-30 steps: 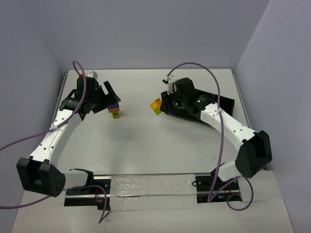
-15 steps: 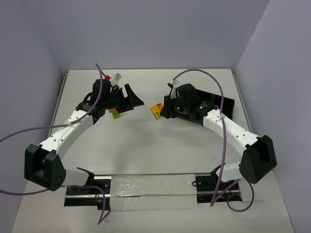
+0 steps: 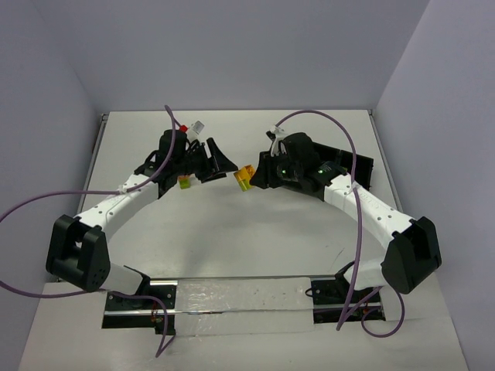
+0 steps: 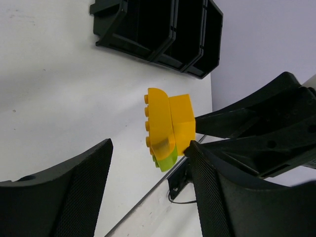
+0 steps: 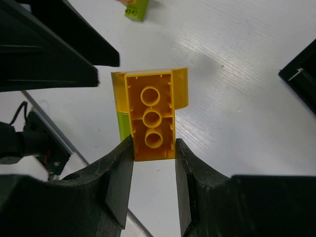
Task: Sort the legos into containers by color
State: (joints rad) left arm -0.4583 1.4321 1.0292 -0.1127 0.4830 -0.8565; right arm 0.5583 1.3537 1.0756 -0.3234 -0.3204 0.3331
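Note:
My right gripper (image 3: 257, 175) is shut on a cluster of joined legos (image 3: 244, 178) and holds it above the table. The cluster is two orange-yellow bricks (image 5: 150, 118) with a lime green brick (image 5: 122, 127) stuck to them. My left gripper (image 3: 220, 163) is open and faces the cluster from the left. In the left wrist view the cluster (image 4: 168, 123) sits just ahead of my open left gripper (image 4: 150, 190), close to its right finger (image 4: 217, 197). A small green and orange lego (image 3: 184, 182) stands on the table under the left arm. The black tray (image 3: 357, 165) lies behind the right arm.
The tray's compartments (image 4: 163, 29) show beyond the cluster in the left wrist view; its corner (image 5: 302, 74) shows at the right of the right wrist view. The small lego (image 5: 136, 7) lies behind the left fingers (image 5: 54, 49). Walls enclose the table.
My left gripper has swung right, away from the small lego on the table, up to the cluster. My right gripper has shifted the cluster slightly left.

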